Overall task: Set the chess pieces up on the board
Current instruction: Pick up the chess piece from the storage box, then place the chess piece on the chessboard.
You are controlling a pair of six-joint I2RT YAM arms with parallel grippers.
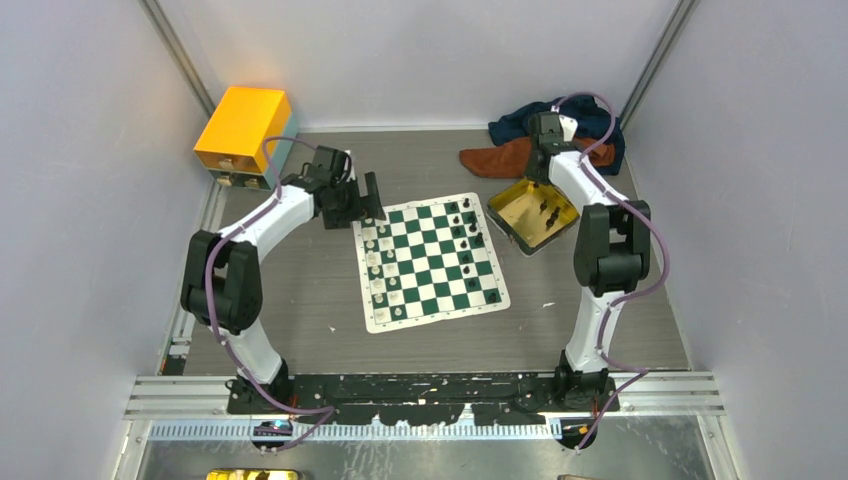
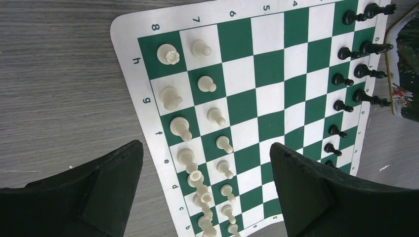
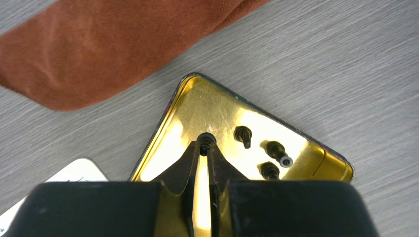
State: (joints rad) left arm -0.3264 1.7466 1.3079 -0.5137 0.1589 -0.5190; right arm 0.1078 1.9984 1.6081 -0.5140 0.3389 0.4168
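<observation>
The left claw [image 1: 366, 203] hangs over the worktop [image 1: 300, 320] with its fingers spread wide and nothing between them. Below and just ahead of it lies the board [image 2: 269, 66], flat, one corner pointing away from the claw. Two files of cream-white pieces [image 2: 169, 54] stand on the board's edge closest to this claw, and those nearest its fingers crowd together. The black pieces [image 2: 344, 79] line the board's far edge, well off to the claw's right.

Farther right, the right claw [image 3: 201, 148] reaches down into a gold tin [image 3: 217, 106], its tips drawn almost together and pinched on one black piece [image 3: 206, 138] on the tin's floor. Just right of those tips lie three loose dark pieces [image 3: 242, 134] – apart from the claw. Beyond the tin, ahead and left of this claw, lies a brown cloth [image 3: 108, 44].
</observation>
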